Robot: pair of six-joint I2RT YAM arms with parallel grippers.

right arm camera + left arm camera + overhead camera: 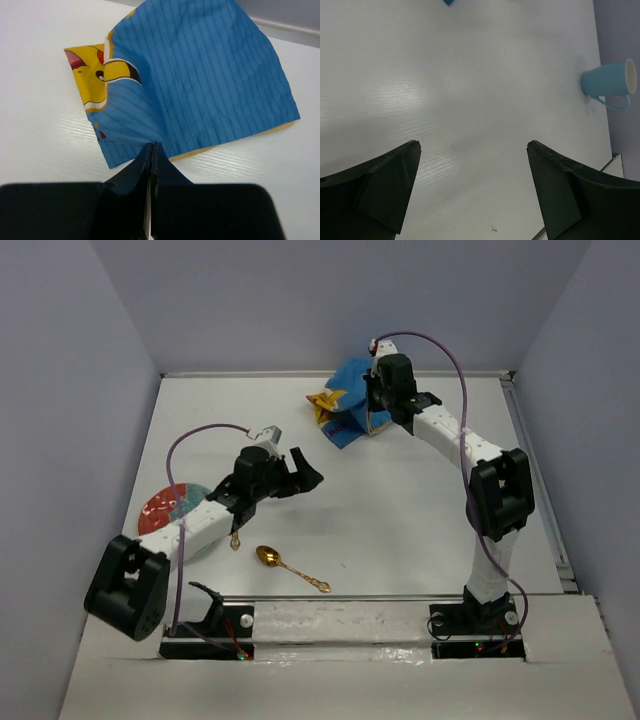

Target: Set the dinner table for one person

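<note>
The white surface [400,510] was seen as a large, plain, matte rectangle that filled most of the top view beneath both arms. A blue striped placemat [350,412] with a yellow print lay crumpled on its far part. The right tool [151,150] was pressed together on a raised fold at the placemat's near edge. The left tool [472,145] was held spread wide, nearer than the placemat and to its left, over bare surface. A gold spoon [290,568] lay well nearer than the placemat. A red and teal plate [163,508] lay well to the placemat's left and was partly covered by the left arm. A second gold utensil [235,540] was mostly hidden under that arm, and its kind could not be told. A light blue mug [607,82] was shown only in the left wrist view, well apart from the placemat's corner.
</note>
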